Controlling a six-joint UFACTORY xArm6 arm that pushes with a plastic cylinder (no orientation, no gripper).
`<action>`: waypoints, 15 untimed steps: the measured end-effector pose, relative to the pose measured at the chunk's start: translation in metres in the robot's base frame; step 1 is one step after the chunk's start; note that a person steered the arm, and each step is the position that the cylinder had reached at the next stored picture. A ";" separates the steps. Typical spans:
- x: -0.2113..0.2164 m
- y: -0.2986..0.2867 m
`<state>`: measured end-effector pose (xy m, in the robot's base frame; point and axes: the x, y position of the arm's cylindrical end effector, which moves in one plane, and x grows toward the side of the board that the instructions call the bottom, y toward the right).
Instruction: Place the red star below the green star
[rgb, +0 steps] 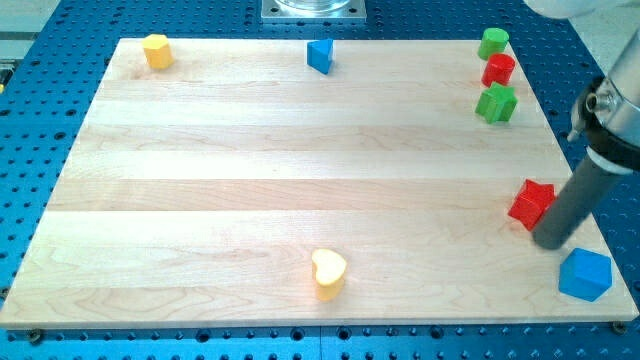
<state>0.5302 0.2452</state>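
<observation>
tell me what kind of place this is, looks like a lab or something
Probably a robotics lab bench: a wooden board lies on a blue perforated metal table, small coloured blocks such as the red star are scattered on it, and my tip rests beside that star.

Red star (531, 203) — below green star (496, 103)

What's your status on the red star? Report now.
My tip sits at the red star block's lower right, touching or nearly. Green star block up the right edge, apart. Blue cube close below tip.
</observation>
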 end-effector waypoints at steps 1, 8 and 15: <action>-0.043 0.000; -0.063 -0.030; -0.111 -0.015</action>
<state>0.4192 0.2299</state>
